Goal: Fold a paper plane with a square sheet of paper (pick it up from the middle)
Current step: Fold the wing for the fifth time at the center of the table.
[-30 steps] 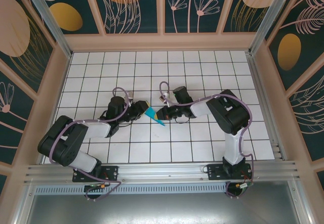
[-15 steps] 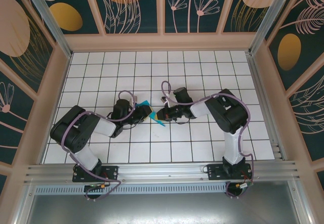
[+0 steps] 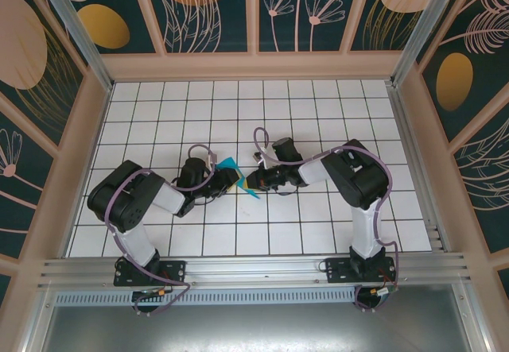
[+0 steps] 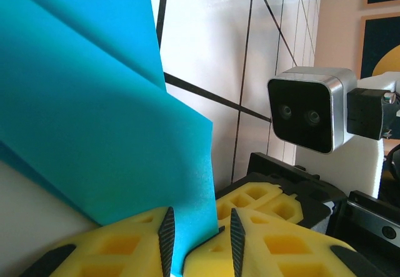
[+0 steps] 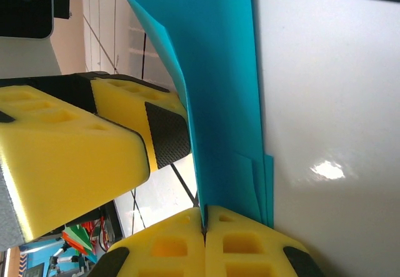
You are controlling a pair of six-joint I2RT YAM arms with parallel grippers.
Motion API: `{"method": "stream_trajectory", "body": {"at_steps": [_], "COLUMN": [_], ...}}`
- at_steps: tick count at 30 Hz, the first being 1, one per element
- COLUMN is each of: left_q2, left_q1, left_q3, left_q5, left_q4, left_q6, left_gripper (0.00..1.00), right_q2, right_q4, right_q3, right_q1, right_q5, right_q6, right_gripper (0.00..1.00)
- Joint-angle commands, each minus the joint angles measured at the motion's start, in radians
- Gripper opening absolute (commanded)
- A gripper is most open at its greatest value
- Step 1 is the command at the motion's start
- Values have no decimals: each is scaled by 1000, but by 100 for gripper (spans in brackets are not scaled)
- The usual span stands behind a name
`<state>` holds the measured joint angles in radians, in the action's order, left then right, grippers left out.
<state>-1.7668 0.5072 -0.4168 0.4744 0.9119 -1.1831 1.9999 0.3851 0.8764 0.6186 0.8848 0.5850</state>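
Note:
The square sheet of paper [image 3: 229,164] is a bright cyan creased shape with several layers, held on edge just above the table centre. Its point [image 3: 253,194] hangs toward me. My right gripper [image 5: 204,217] is shut on the paper [image 5: 219,89], with the lower edge pinched in the seam of its yellow fingers. From the left, my left gripper [image 4: 200,227] stands open around a flap of the paper [image 4: 94,102]; a gap shows between the flap and the right pad [image 4: 236,239]. In the top view the left gripper [image 3: 227,179] and right gripper [image 3: 251,181] face each other closely.
White gridded table [image 3: 318,225] with wooden walls around it. The right wrist's camera [image 4: 306,111] and the right gripper's yellow fingers [image 4: 262,199] sit just beyond the left jaws. The left gripper's black pad [image 5: 167,133] hangs close to the paper.
The left arm has swung its elbow in and turned its gripper toward the paper, so a flap now sits between its jaws, which have narrowed a little. The right arm has held still.

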Motion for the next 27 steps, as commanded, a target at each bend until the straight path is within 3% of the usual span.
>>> {"method": "stream_trajectory", "body": {"at_steps": [1, 6, 11, 16, 27], "left_q2": [-14, -14, -16, -20, -22], "left_q1": [7, 7, 6, 7, 7], "left_q3": [-17, -41, -70, -93, -113], "left_q5": [-11, -44, -74, -84, -94], "left_q4": [-29, -144, -257, -320, -389], "left_q6": [-13, -13, -5, 3, 21], "left_gripper": [33, 30, 26, 24, 23], "right_q2": [37, 22, -14, -44, -69], "right_q4": [-71, -133, -186, -246, -272], "right_q3": [13, 38, 50, 50, 7], "right_q1": [-7, -7, -7, -7, -17], "right_q5": [-33, -49, -55, -50, -74], "right_q6": [-21, -57, -98, -140, -151], "right_gripper": [0, 0, 12, 17, 13]}}
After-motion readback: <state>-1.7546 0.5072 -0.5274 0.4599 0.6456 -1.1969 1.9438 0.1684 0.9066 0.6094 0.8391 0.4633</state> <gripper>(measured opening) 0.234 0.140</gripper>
